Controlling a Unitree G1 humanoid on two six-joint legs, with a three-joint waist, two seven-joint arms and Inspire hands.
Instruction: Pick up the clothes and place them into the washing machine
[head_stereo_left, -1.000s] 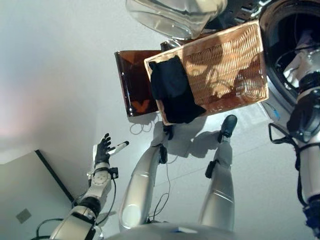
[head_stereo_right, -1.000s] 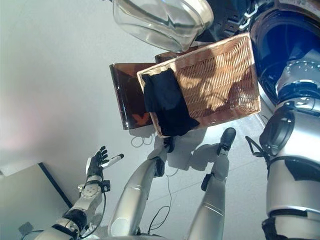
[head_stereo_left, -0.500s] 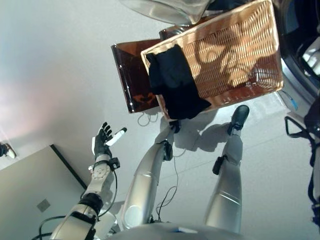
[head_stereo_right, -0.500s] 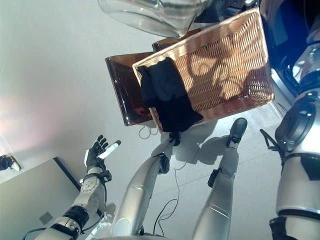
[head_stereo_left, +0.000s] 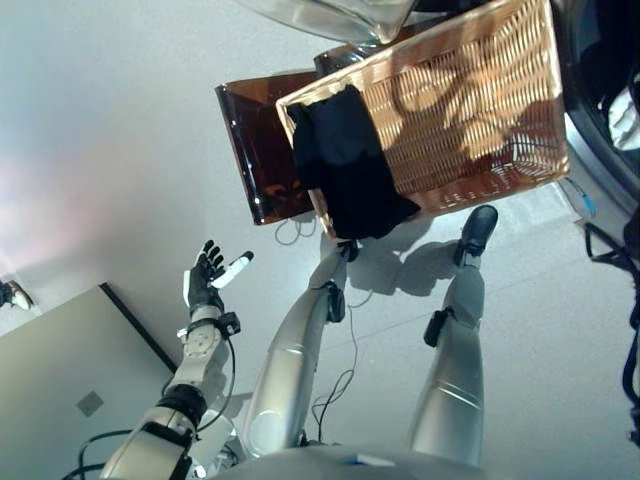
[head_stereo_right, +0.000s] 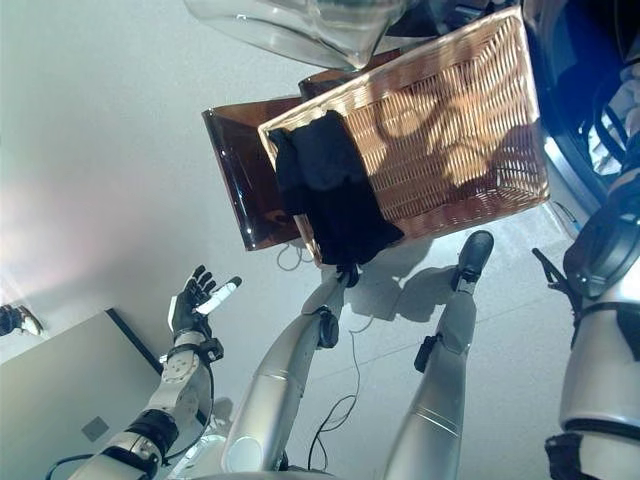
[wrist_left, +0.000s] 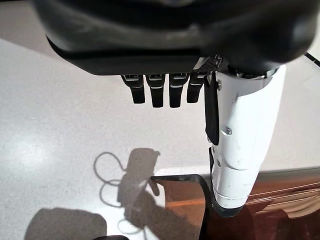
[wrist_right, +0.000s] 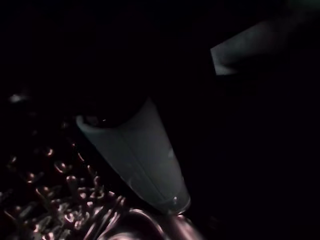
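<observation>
A black garment (head_stereo_left: 350, 165) hangs over the left rim of a wicker basket (head_stereo_left: 470, 95), partly inside and partly draped down its outer wall. To the right of the basket is the washing machine's dark drum opening (head_stereo_left: 605, 60), and my right arm reaches into it. In the right wrist view only the white-covered thumb (wrist_right: 140, 155) and the drum's perforated metal (wrist_right: 60, 210) show in the dark; the fingers are hidden. My left hand (head_stereo_left: 205, 285) is raised at the lower left, far from the basket, open and holding nothing, with straight fingers (wrist_left: 160, 90).
The basket rests on a brown tinted stand (head_stereo_left: 255, 150). The machine's clear glass door (head_stereo_right: 290, 25) hangs open above the basket. A grey panel (head_stereo_left: 60, 390) lies on the floor at the lower left, with a small dark object (head_stereo_left: 8, 295) at the left edge.
The whole picture has shifted, so the camera has moved. The right arm now shows less at the right edge. The left hand and black garment keep their places.
</observation>
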